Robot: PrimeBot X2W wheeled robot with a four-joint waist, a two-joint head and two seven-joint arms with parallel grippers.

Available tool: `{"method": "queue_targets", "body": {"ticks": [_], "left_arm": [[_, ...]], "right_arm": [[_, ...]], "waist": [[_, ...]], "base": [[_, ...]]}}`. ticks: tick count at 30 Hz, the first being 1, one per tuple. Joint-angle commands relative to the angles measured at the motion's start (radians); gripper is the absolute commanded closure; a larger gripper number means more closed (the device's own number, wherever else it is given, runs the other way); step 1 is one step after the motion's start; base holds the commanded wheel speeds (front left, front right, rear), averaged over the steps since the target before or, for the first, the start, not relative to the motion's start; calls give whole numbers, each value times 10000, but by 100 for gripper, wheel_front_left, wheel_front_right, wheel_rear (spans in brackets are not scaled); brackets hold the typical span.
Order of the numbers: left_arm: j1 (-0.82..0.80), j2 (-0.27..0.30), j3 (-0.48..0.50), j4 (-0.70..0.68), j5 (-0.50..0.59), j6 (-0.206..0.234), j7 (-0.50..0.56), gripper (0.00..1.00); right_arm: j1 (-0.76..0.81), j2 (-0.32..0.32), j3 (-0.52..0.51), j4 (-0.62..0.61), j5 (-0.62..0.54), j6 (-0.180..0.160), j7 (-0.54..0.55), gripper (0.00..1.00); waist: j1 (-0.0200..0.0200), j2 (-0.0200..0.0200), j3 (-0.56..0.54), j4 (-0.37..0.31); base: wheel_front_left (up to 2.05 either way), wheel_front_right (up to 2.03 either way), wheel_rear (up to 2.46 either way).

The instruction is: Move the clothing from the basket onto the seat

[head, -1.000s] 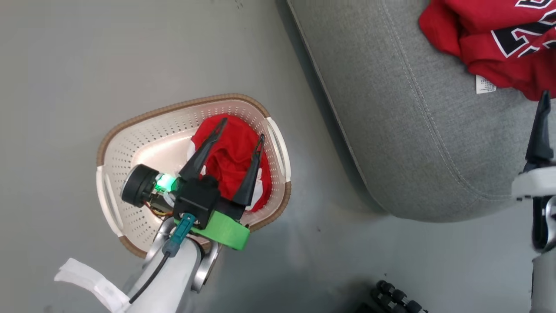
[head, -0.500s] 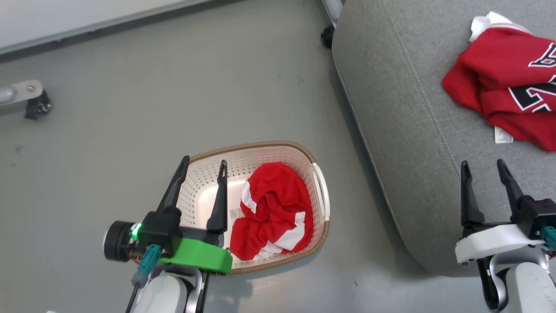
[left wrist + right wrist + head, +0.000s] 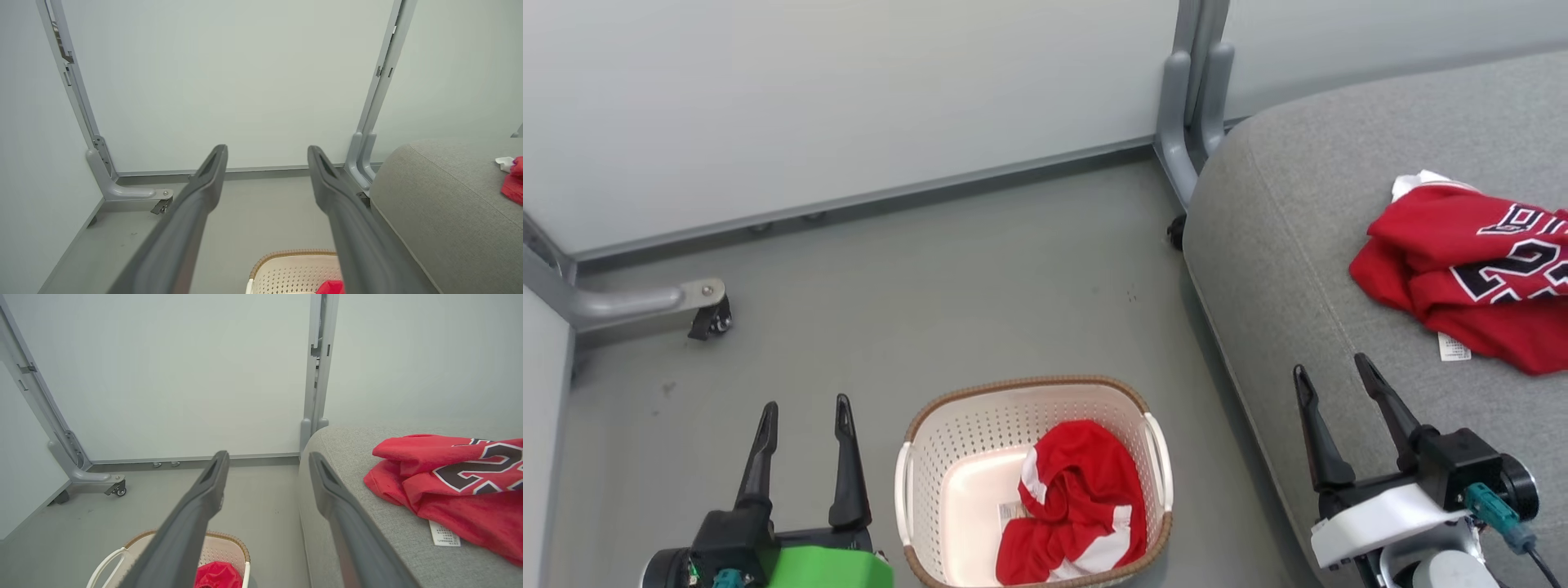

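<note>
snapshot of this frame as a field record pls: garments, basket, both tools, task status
jersey: crumpled on the seat, lettering up
shorts: bunched in the basket, toward its right side in the head view
basket: upright on the floor, beside the seat, not touching it
left tool: open, empty, left of the basket
right tool: open, empty, at the seat's edge
task status: shorts moved; jersey not yet

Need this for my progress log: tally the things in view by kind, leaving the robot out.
Red garments: 2, the jersey on the seat, the shorts in the basket
Baskets: 1
Seats: 1
Total: 4
</note>
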Motion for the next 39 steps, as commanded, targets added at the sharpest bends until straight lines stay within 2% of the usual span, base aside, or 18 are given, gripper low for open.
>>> {"method": "queue_targets", "body": {"ticks": [1, 6, 16, 39], "left_arm": [[322, -12, -13, -187, -31, -98, -6, 0], [1022, -3, 88, -597, -88, -208, -4, 0], [1465, -4, -99, -493, 355, -464, -5, 0], [1618, -5, -374, -166, 399, -466, -5, 0]], "right_arm": [[333, -47, 58, -142, 161, -14, -21, 0], [1195, -43, 380, -591, 441, -14, -21, 0], [1386, -43, 585, -782, 479, -14, -21, 0], [1669, -42, 567, -827, 606, -14, -21, 0]], "waist": [[1, 30, -939, 96], [1, 30, -1448, 142], [1, 30, -1529, 129], [1, 30, -1712, 360]], "base": [[0, 0, 0], [0, 0, 0], [0, 0, 0], [0, 0, 0]]}}
